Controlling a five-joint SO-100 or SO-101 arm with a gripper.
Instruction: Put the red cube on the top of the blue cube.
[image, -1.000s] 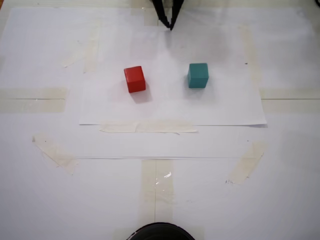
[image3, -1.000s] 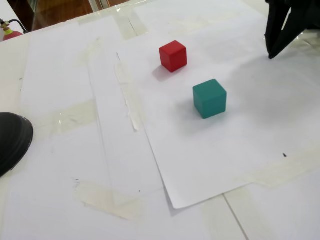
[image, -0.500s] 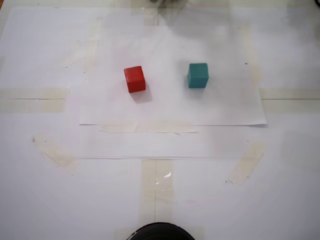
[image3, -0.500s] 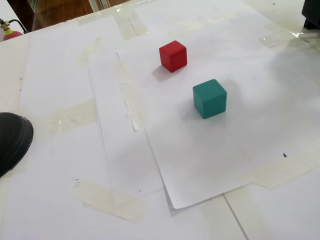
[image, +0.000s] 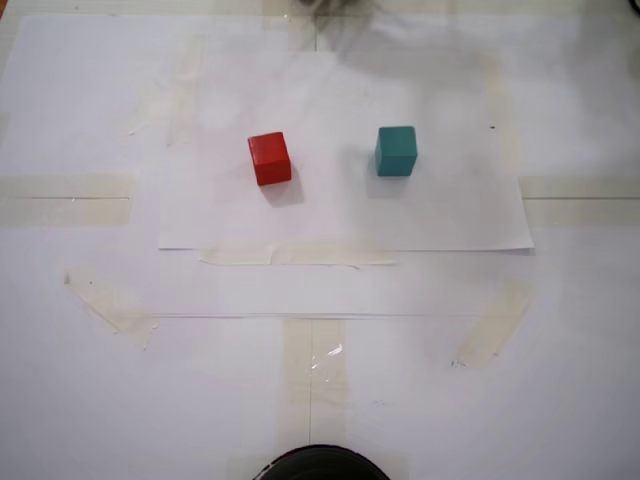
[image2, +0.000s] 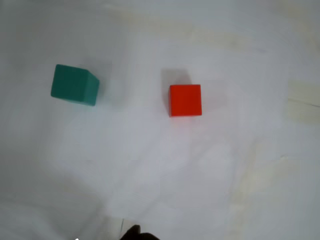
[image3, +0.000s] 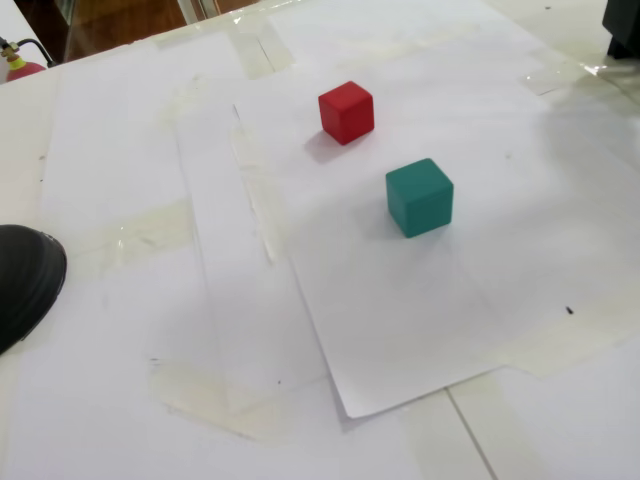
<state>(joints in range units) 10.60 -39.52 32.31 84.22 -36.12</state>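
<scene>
Red cube (image: 270, 158) sits on the paper-covered tabletop (image: 320, 380), at 9 o'clock of the blue cube (image: 396, 151) in a fixed view, well apart. Nothing touches either. You can't tell whether the fingers are apart or together: only a dark tip shows in the wrist view. Cube looks light, rigid, matte; grip two opposite flat faces, mid-height.
</scene>
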